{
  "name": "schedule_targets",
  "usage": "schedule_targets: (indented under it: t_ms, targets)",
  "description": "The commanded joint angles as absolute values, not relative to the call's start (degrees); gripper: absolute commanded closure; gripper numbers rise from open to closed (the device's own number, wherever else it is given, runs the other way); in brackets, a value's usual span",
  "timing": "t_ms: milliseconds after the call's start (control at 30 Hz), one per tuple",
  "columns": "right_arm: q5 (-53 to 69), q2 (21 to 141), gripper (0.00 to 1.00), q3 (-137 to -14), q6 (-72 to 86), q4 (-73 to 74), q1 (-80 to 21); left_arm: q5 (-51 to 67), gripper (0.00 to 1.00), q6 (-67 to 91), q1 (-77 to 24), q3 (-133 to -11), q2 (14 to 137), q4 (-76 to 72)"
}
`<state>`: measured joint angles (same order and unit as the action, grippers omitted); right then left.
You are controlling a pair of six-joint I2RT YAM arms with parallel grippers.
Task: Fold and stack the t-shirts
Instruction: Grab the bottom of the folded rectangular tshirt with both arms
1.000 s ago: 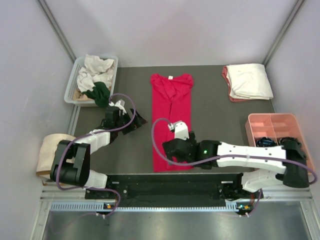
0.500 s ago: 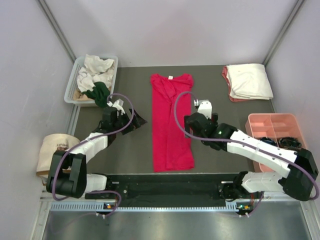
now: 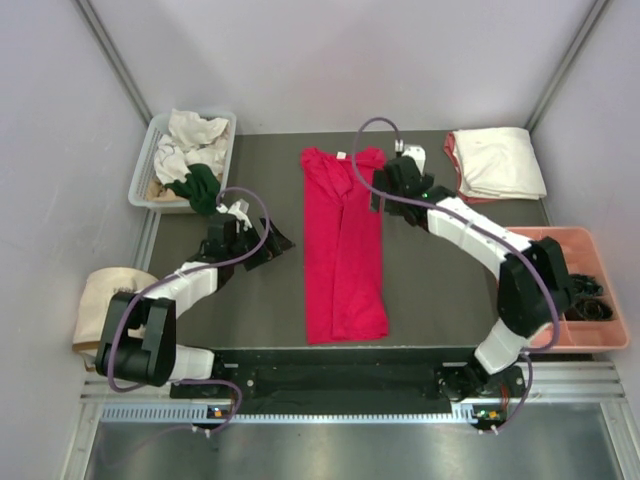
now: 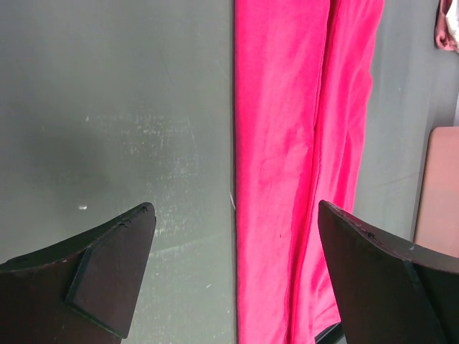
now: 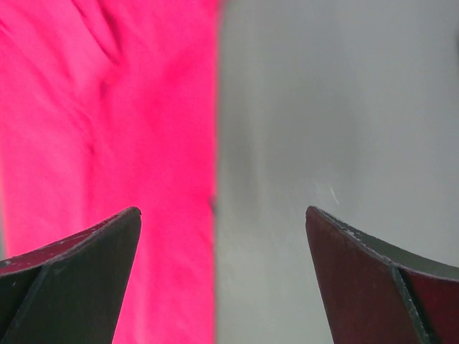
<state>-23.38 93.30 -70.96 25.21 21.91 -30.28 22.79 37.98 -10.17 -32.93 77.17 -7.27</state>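
- From the top view, you see the crimson t-shirt (image 3: 343,250) lying flat in the middle of the table (image 3: 440,280). It forms a long narrow strip with its collar at the far end.
- The left gripper (image 3: 270,243) sits over bare table to the left of the shirt, apart from it, with its fingers spread.
- The right gripper (image 3: 383,187) is out over the shirt's far right corner, beside the collar. From this view you cannot tell whether it touches the cloth.
- A folded stack (image 3: 497,162), cream on top with a salmon edge beneath, lies at the far right.
- Crumpled t-shirts (image 3: 190,150) fill the clear bin (image 3: 143,170) at the far left.
- A pink tray (image 3: 545,248) stands at the right and a beige bag (image 3: 98,300) at the near left.
- In the left wrist view, the left gripper (image 4: 234,206) is spread wide and holds nothing. One finger is over bare table and the other over the crimson t-shirt (image 4: 287,143), with the shirt's edge running between them.
- In the right wrist view, the right gripper (image 5: 222,210) is also spread wide and empty. It straddles the edge of the crimson t-shirt (image 5: 107,107), with grey table on the other side.
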Motion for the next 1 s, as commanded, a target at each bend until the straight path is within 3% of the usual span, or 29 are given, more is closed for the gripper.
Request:
schedule_targets:
  t_ms: [0, 333, 967]
  targets:
    - [-12.76, 104.10, 0.03, -84.96, 20.13, 17.66, -27.95, 23.12, 0.01, 37.79, -10.28, -35.33, 77.26, -9.23]
    - [9.65, 132.42, 0.04, -123.89, 14.50, 26.97, -27.95, 23.91, 0.01, 39.55, -10.28, -33.49, 79.28, -11.86]
    - [6.59, 140.45, 0.06, -122.87, 12.13, 26.63, -27.69, 23.91, 0.01, 39.37, -10.28, -33.22, 80.60, -12.13]
